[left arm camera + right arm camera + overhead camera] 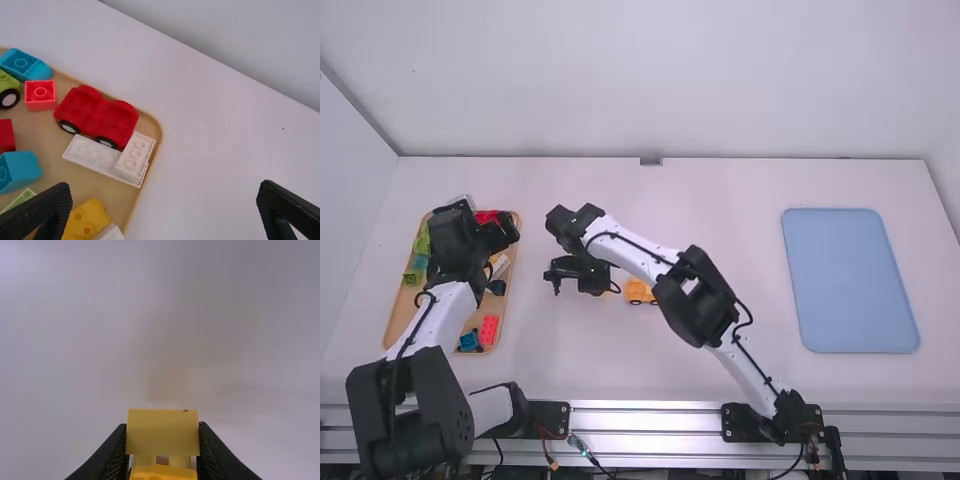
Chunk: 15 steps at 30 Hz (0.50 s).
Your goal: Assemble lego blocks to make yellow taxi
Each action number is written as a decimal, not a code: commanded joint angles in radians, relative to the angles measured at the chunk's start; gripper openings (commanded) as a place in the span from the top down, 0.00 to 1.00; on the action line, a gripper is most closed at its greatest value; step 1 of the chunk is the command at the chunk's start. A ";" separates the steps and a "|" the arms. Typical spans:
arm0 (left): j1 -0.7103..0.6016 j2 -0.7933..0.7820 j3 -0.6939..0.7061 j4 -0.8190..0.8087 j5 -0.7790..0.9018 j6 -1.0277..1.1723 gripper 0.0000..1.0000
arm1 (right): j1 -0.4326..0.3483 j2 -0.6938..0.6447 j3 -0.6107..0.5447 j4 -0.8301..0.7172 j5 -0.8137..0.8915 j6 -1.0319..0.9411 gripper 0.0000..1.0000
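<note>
My white table (720,370) spreads under both my arms, and the tray (398,325) of toy blocks lies at its left side. Well apart from the tray, on the table's right side, is a blue mat (850,280). My left gripper (500,232) is above the tray; my left wrist view shows its fingers wide apart with nothing between them. My right gripper (598,284) is to the right of the tray, low over the table, and in my right wrist view it is closed on a yellow block (162,432), one finger against each side. A yellow car (638,291) sits just beside that gripper, between the tray and the mat. An orange-yellow piece (162,473) shows next to the gripped block at the bottom edge of my right wrist view, but I cannot tell whether the two are joined. Inside the tray, near its far end, is a red car (95,117), and just beside it are white blocks (132,157), one on top of another. A studded yellow brick (87,220) is also in the tray, partly hidden by one of my left fingers. Smaller still, a square red brick (40,95) rests in the tray between the red car and a green car (7,90).
</note>
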<state>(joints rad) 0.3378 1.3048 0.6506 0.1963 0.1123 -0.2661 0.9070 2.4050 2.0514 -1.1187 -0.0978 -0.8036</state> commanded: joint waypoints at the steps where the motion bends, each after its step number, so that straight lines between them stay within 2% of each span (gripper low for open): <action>1: 0.010 -0.035 -0.006 -0.001 -0.024 -0.007 0.01 | 0.003 0.029 0.028 -0.006 -0.013 -0.003 0.89; 6: 0.010 -0.050 -0.006 -0.008 -0.024 -0.007 0.01 | 0.003 0.042 0.028 -0.006 0.038 0.029 0.89; 15: 0.010 -0.065 -0.006 -0.029 -0.024 -0.006 0.01 | 0.005 0.042 0.028 0.011 0.051 0.055 0.63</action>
<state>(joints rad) 0.3378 1.2629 0.6502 0.1719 0.0986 -0.2695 0.9134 2.4275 2.0541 -1.1027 -0.0505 -0.7589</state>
